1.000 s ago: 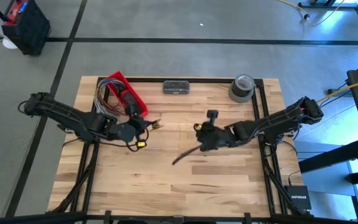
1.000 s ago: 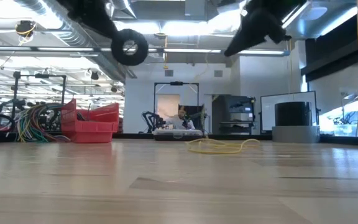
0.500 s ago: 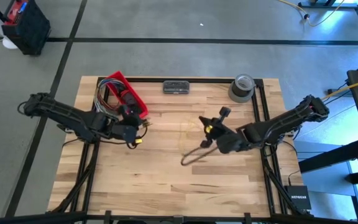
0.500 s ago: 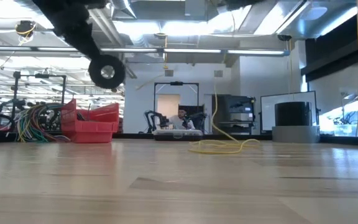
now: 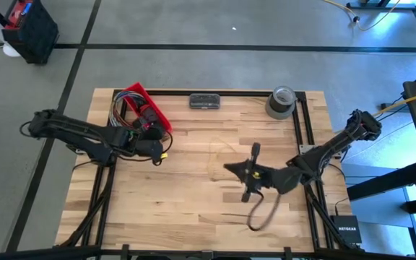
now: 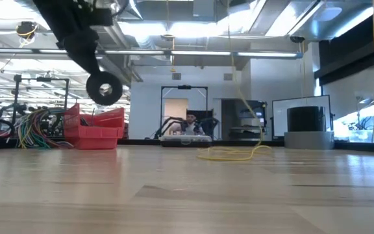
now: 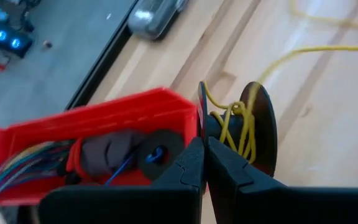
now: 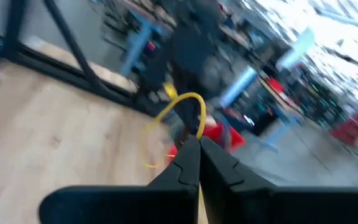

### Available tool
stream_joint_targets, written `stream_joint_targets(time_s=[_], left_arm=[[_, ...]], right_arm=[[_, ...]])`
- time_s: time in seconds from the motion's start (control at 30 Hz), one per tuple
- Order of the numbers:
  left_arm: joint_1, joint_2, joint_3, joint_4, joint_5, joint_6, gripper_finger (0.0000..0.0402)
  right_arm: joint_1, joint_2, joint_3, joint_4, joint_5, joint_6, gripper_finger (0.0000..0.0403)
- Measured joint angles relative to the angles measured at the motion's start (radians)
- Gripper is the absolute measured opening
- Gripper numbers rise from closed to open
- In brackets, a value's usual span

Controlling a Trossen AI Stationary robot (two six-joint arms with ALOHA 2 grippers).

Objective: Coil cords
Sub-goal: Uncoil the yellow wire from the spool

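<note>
The thin yellow-tan cord lies in a loose heap on the table (image 6: 232,154), faint in the high view (image 5: 212,156). One strand (image 6: 242,84) rises from the heap to my right gripper (image 5: 231,168), which is shut on it above mid-table. My left gripper (image 5: 161,152) is shut on a black spool (image 7: 253,127), next to the red bin. Cord is wound on the spool's hub (image 7: 236,124). The spool hangs in the air in the low view (image 6: 104,89). My left gripper is shut on the spool beside its hub (image 7: 211,130), between the two black discs; the exact spot is hidden by the fingertips. The spool is lifted clear of the table, its discs on edge. My right gripper pinches the cord (image 8: 194,118) at its fingertips. The cord curls out beyond them in a loop and runs down to the heap.
A red bin (image 5: 144,107) with multicoloured wires (image 5: 120,114) stands at the far left, close to my left gripper. A dark flat case (image 5: 205,101) and a grey tape roll (image 5: 282,101) sit at the far edge. Bare wood lies toward the near edge.
My right gripper has swung toward the table's near edge and turned about, drawing a strand of cord up from the heap. My left gripper has gone down and a little toward the table's left edge with the spool.
</note>
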State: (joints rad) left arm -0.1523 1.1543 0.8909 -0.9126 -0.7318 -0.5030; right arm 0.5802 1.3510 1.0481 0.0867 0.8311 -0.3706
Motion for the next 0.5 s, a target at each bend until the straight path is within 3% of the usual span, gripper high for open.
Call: stream_joint_targets(time_s=[0.23,0.4,0.5], left_arm=[[0.041,0.041,0.000,-0.041,0.000,-0.020,0.0005],[0.084,0.047,0.000,-0.031,-0.032,-0.058,0.0005],[0.111,0.044,0.000,-0.004,-0.053,-0.093,0.0005]], right_arm=[[0.076,0.000,0.000,0.105,-0.165,-0.105,0.0005],[0.081,0.000,0.000,0.046,-0.381,-0.104,0.0005],[0.076,0.002,0.000,0.008,-0.442,-0.090,0.0005]])
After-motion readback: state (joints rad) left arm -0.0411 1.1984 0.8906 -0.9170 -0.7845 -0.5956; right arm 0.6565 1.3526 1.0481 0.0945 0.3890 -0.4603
